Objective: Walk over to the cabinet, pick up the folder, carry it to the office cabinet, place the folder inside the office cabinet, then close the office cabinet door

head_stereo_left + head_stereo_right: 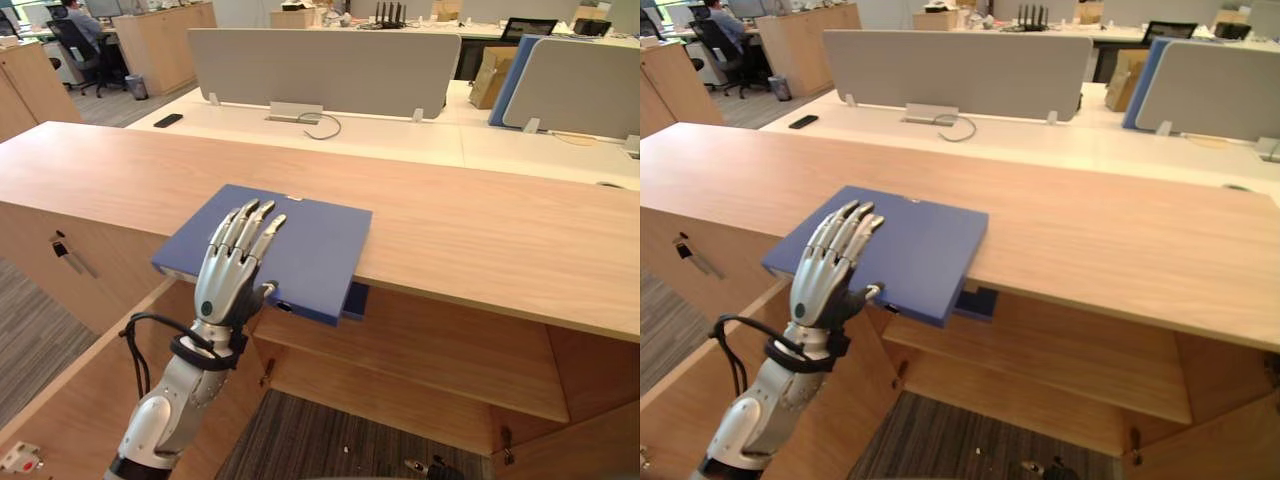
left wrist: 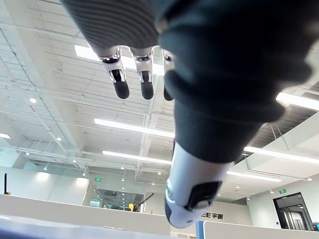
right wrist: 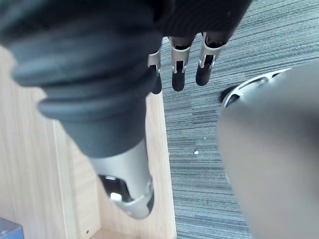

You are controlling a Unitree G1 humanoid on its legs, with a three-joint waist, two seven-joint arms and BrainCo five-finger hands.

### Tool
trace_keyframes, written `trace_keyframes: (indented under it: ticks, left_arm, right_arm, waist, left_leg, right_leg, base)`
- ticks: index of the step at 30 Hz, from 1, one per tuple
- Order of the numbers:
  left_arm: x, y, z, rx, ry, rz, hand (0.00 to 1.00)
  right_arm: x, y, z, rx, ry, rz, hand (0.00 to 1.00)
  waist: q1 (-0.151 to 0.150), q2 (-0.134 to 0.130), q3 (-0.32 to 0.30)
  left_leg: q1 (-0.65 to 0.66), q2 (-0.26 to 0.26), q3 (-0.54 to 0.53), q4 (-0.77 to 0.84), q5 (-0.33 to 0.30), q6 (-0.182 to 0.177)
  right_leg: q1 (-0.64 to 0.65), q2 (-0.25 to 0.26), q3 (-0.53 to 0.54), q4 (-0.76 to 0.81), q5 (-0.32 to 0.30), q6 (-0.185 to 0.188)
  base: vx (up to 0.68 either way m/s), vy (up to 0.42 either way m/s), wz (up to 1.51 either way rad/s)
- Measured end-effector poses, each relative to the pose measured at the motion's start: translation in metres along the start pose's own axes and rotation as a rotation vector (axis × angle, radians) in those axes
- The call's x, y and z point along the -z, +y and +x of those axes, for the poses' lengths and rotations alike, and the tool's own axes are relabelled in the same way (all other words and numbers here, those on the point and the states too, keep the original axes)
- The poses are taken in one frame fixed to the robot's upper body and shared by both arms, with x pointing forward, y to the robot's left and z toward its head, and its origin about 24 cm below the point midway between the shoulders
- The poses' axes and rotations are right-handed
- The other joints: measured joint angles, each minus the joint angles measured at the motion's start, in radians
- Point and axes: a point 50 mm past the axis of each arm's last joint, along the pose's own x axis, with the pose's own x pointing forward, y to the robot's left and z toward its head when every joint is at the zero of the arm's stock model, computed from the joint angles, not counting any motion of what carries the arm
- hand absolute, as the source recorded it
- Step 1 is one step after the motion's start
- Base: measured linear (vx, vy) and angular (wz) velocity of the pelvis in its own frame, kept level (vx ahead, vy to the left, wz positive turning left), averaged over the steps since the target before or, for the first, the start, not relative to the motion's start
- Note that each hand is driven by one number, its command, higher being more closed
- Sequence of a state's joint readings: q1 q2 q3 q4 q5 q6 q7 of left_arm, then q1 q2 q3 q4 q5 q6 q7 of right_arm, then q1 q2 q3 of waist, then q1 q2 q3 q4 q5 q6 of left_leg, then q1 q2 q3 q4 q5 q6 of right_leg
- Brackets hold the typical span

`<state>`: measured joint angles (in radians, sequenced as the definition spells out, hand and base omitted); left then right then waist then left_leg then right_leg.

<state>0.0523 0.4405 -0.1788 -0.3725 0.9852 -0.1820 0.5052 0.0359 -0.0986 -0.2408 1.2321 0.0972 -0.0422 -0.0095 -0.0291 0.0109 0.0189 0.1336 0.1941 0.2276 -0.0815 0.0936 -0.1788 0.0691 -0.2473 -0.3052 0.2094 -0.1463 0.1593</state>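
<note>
Left eye view — wooden cabinet top

Office count: two blue folders, one wooden cabinet.
Behind them: two grey desk partitions, one cardboard box, one small black device, one seated person.

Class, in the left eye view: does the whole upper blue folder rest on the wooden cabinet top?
No: the near part of the blue folder juts out past the front edge of the cabinet top.
</note>
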Motion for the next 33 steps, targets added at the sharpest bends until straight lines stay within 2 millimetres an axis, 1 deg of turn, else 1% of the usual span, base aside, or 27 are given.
trace_keyframes:
  ticks: [2,10,14,18,21,28,33]
  left_arm:
    - [0.001,0.004,0.002,-0.023,0.003,0.009,0.0]
    - [0.002,0.02,0.022,-0.159,-0.021,0.044,0.0]
    - [0.003,0.024,0.024,-0.195,-0.018,0.054,0.0]
    - [-0.001,0.028,0.026,-0.214,-0.032,0.047,0.0]
    - [-0.004,0.028,0.02,-0.205,-0.031,0.03,0.0]
    - [-0.006,0.017,-0.006,-0.122,0.056,-0.015,0.0]
    - [-0.005,0.011,-0.013,-0.069,0.077,-0.021,0.0]
  right_arm:
    - [0.0,0.0,0.0,0.001,0.0,0.0,0.0]
    - [0.002,-0.003,0.0,0.007,0.006,0.002,0.0]
    - [0.004,-0.004,-0.001,0.013,0.013,0.012,0.0]
    - [0.007,-0.006,-0.001,0.02,0.027,0.017,0.0]
    - [0.01,-0.009,-0.002,0.027,0.034,0.02,0.0]
    - [0.021,-0.016,-0.004,0.043,0.064,0.004,0.0]
    - [0.022,-0.017,-0.004,0.043,0.066,-0.014,0.0]
  waist:
    - [0.001,0.001,0.0]
    - [0.002,0.002,0.0]
    - [0.003,0.002,-0.001]
    - [0.008,0.003,0.0]
    - [0.01,0.003,0.0]
    - [0.017,0.003,0.0]
    - [0.018,0.003,0.001]
  left_leg:
    - [0.003,0.0,-0.002,0.0,0.0,0.0]
    - [0.005,-0.001,-0.014,-0.002,-0.001,0.0]
    - [0.005,-0.001,-0.014,-0.002,-0.001,0.0]
    - [0.005,-0.001,-0.014,-0.002,-0.001,0.0]
    - [0.005,-0.001,-0.014,-0.002,-0.002,0.001]
    - [0.005,-0.001,-0.014,-0.002,-0.006,0.001]
    - [0.005,-0.001,-0.018,-0.002,-0.007,0.001]
  right_leg:
    - [0.006,0.0,-0.003,-0.005,0.0,0.001]
    - [0.023,0.001,-0.018,-0.014,0.0,0.002]
    - [0.026,0.001,-0.02,-0.018,0.0,0.002]
    - [0.026,0.001,-0.02,-0.021,0.0,0.002]
    - [0.028,0.002,-0.021,-0.024,0.0,0.002]
    - [0.034,0.004,-0.023,-0.034,0.002,0.004]
    - [0.042,0.005,-0.03,-0.041,0.003,0.005]
  base:
    - [-0.02,-0.005,0.05]
    - [0.0,-0.004,0.04]
    - [0.0,0.0,0.0]
    - [0.0,0.0,0.0]
    - [0.0,0.0,0.0]
    - [0.0,0.0,0.0]
    - [0.0,-0.003,0.02]
